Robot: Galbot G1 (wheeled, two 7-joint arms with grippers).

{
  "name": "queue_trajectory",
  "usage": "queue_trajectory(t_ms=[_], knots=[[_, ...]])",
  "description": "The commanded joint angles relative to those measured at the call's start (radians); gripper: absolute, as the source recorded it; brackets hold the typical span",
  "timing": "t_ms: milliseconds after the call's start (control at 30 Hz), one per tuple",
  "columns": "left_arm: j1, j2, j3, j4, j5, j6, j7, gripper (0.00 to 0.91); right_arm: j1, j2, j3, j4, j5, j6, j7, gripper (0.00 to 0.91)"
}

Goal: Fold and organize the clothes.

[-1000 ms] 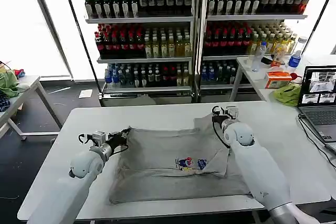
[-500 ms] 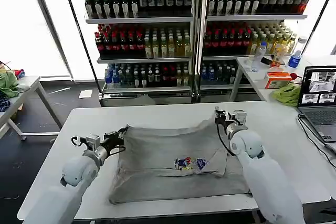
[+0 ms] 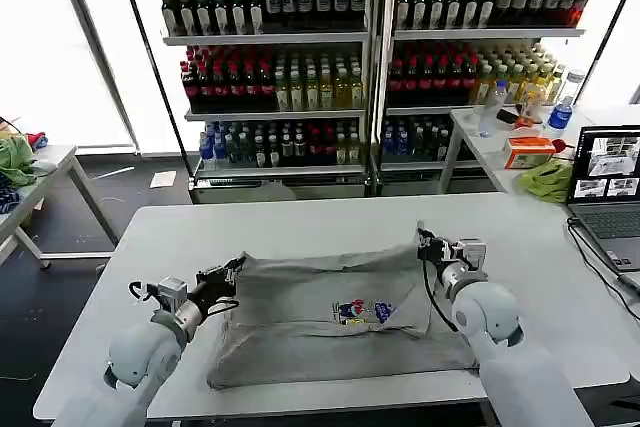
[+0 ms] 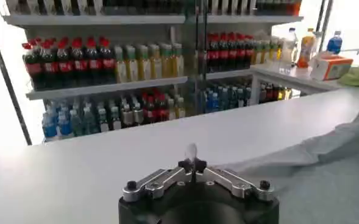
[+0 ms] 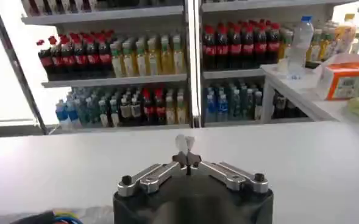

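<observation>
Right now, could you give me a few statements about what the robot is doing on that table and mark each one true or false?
1. Both grippers hold the grey shirt by its far corners. True: the left gripper and right gripper each pinch cloth.
2. The shirt is fully folded into a small square. False: it lies spread wide on the white table.
3. The shirt has a small coloured chest print. True.
4. The shelves behind hold books. False: they hold bottles.
</observation>
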Motion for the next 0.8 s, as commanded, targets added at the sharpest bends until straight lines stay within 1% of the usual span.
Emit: queue_trajectory(t_ms=[33,200,300,433,533,633,800], knots=[[0.107,-0.005,-0.031,-0.063,0.031,-0.006,0.004,0.000,-0.170,-0.010,0.056,0.117,-0.002,0.001,0.003,0.000],[0.158,-0.011,-0.049,-0.086,0.052,-0.011,0.006,0.000,-0.225,-0.013,0.089,0.143,-0.002,0.001,0.002,0.000],[0.202,-0.015,-0.064,-0.104,0.063,-0.013,0.009,0.000,-0.279,-0.005,0.103,0.191,-0.008,0.002,0.002,0.000],[0.249,-0.016,-0.082,-0.131,0.074,-0.016,0.010,0.000,-0.332,0.010,0.109,0.223,-0.032,0.003,0.005,0.000],[0.267,-0.016,-0.092,-0.141,0.080,-0.016,0.010,0.000,-0.351,0.020,0.112,0.239,-0.048,0.002,0.011,0.000],[0.278,-0.021,-0.103,-0.142,0.084,-0.020,0.010,0.000,-0.376,0.021,0.109,0.254,-0.066,0.002,0.000,0.000],[0.287,-0.032,-0.109,-0.135,0.094,-0.026,0.010,0.000,-0.397,0.034,0.105,0.259,-0.091,0.003,0.001,0.000]])
